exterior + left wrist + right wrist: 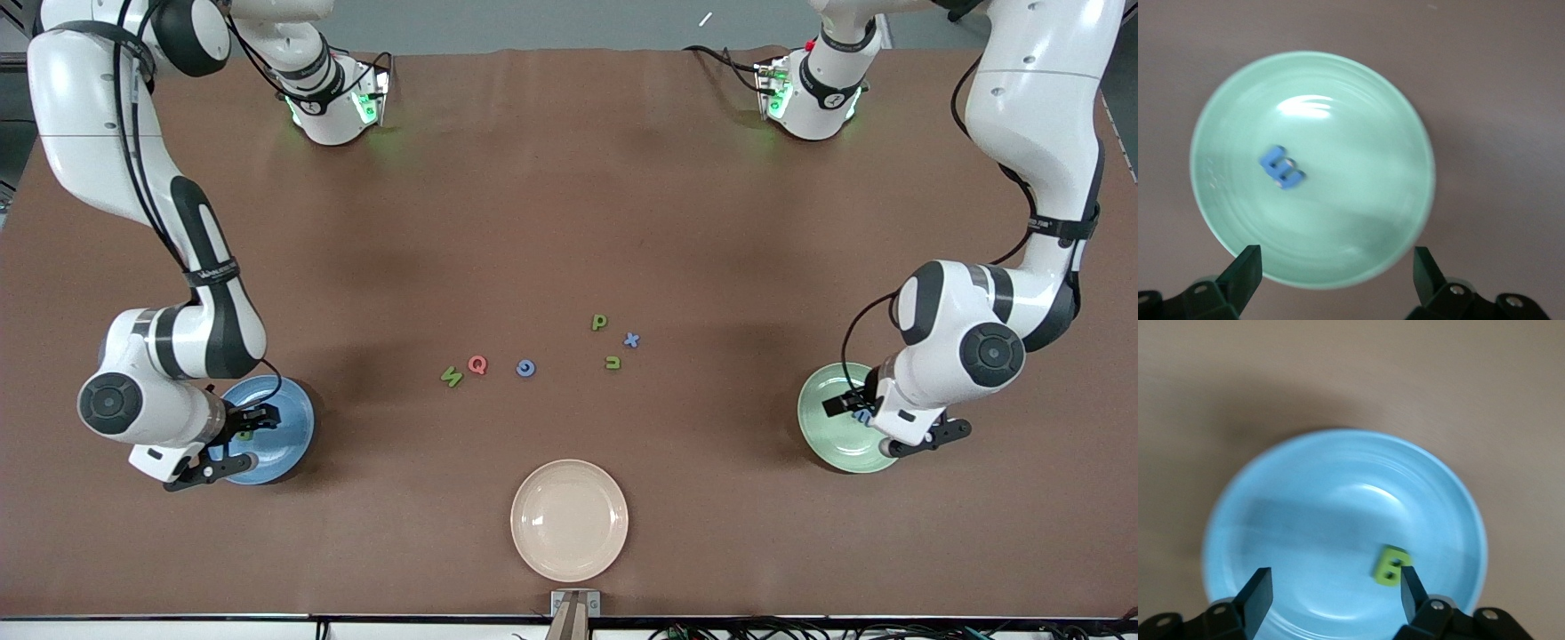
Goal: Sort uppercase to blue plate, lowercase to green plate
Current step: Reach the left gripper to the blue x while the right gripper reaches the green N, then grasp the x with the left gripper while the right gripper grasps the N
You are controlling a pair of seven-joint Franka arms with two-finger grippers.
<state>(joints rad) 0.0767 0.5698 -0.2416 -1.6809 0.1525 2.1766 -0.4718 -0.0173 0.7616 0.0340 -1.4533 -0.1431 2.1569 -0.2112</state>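
Both arms hang over their plates at the two ends of the brown table (569,222), each apparently just rid of a letter. The left tool (1335,267) is over the round glossy mint-green plate (1358,220), its fingers spread wide and holding nothing; the small flat blue lowercase m (1281,167) lies free on the plate floor, clear of the fingers. The right tool (1335,593) is over the round glossy medium-blue plate (1285,520), also spread and empty, with the small green capital B (1391,565) lying on the plate just beside one fingertip. I cannot tell whether that finger touches it. So one piece of each kind sits where it belongs.

The other six wait mid-table between the two plates. The green capital N (452,376), red capital Q (477,364) and blue capital G (525,367) lie in a loose row toward the right arm's end. The green lowercase p (600,322), blue lowercase x (631,340) and green lowercase u (613,362) cluster toward the left arm's end. That split suits each arm's reach to its own plate.

A round beige plate (569,520) sits nearest the front camera, empty and probably a decoy.

From the front, each wrist hides much of its plate and the dropped letter is only a sliver of colour. Both wrist views are smeared, so the letters' edges are soft.
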